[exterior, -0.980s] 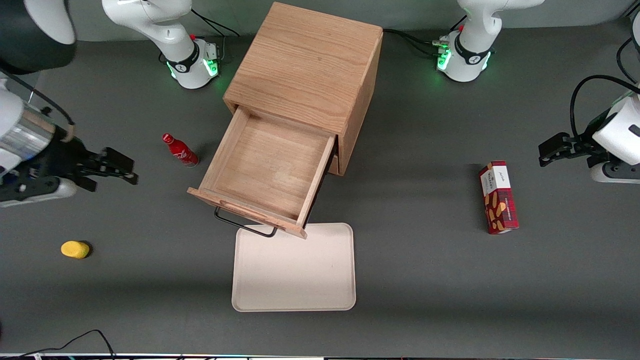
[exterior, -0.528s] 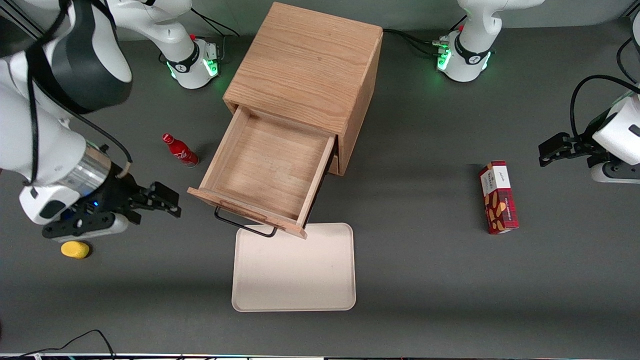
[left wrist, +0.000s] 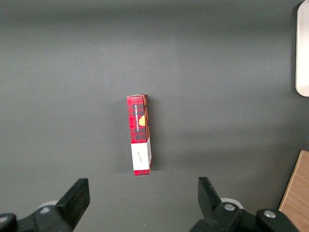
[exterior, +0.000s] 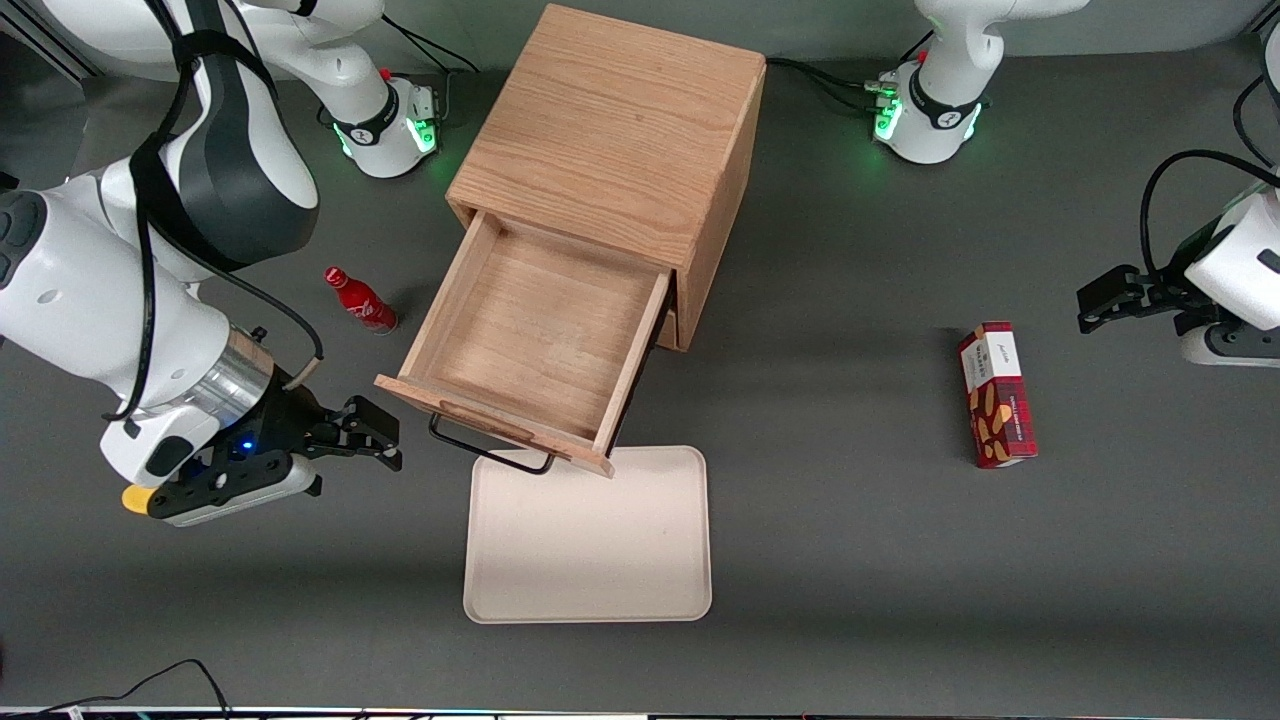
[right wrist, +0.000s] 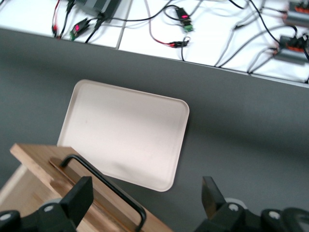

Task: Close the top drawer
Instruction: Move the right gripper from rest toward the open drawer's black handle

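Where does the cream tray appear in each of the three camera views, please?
Front view: the cream tray lies flat on the table, nearer to the camera than the open top drawer; the open gripper hovers beside the drawer's front.
Right wrist view: the tray lies in front of the drawer's black handle.
Left wrist view: only its edge shows.
Shared landmark: the tray's rounded corner.
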`<state>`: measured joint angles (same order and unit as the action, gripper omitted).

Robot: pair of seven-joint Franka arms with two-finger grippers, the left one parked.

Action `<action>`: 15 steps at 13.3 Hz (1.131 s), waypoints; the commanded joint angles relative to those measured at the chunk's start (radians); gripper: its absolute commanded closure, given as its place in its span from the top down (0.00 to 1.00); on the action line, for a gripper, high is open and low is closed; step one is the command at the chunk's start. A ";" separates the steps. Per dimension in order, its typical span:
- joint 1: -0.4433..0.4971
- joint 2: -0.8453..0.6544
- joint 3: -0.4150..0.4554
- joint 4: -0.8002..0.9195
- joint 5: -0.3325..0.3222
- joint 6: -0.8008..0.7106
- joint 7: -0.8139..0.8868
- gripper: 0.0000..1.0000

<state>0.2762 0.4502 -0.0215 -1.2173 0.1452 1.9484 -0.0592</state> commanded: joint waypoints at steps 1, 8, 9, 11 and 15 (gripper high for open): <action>0.006 0.034 -0.005 0.025 0.008 -0.005 -0.207 1.00; 0.021 0.122 0.003 0.033 0.007 0.040 -0.506 1.00; 0.021 0.133 0.009 0.035 0.005 0.041 -0.549 1.00; 0.023 0.146 0.011 0.035 0.007 0.041 -0.585 1.00; 0.026 0.171 0.026 0.033 0.008 0.041 -0.590 1.00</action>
<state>0.2969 0.5914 0.0026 -1.2158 0.1451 1.9868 -0.6215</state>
